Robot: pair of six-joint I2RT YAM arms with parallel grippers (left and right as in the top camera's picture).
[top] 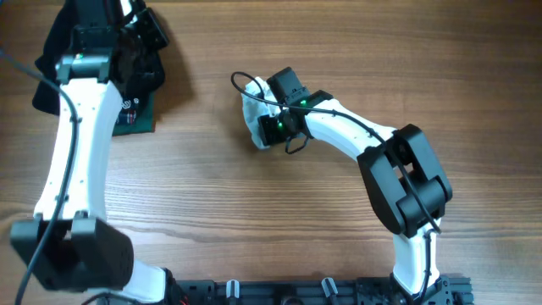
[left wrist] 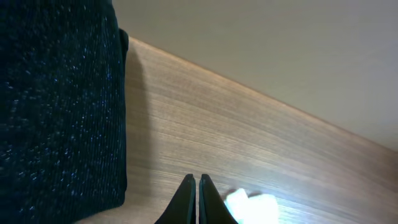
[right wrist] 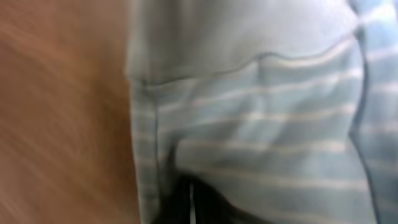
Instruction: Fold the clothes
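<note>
The clothes are one small pale blue-white striped garment [top: 252,114], bunched up near the middle of the wooden table. It fills the right wrist view [right wrist: 261,118], and it shows far off as a white patch in the left wrist view [left wrist: 252,205]. My right gripper [top: 269,129] sits on the garment's right edge. Its fingers [right wrist: 189,199] are closed on a pinch of the striped fabric, and creases run toward them. My left gripper [left wrist: 196,190] is shut and empty high above the table, beside the black knit garment [left wrist: 59,106] at the far left [top: 146,34].
The black knit garment [top: 49,85] lies at the table's far-left corner under my left arm. A dark green garment with plaid trim [top: 135,120] pokes out below it. The table's far edge [left wrist: 261,96] runs behind the left gripper. Bare wood lies between the two piles.
</note>
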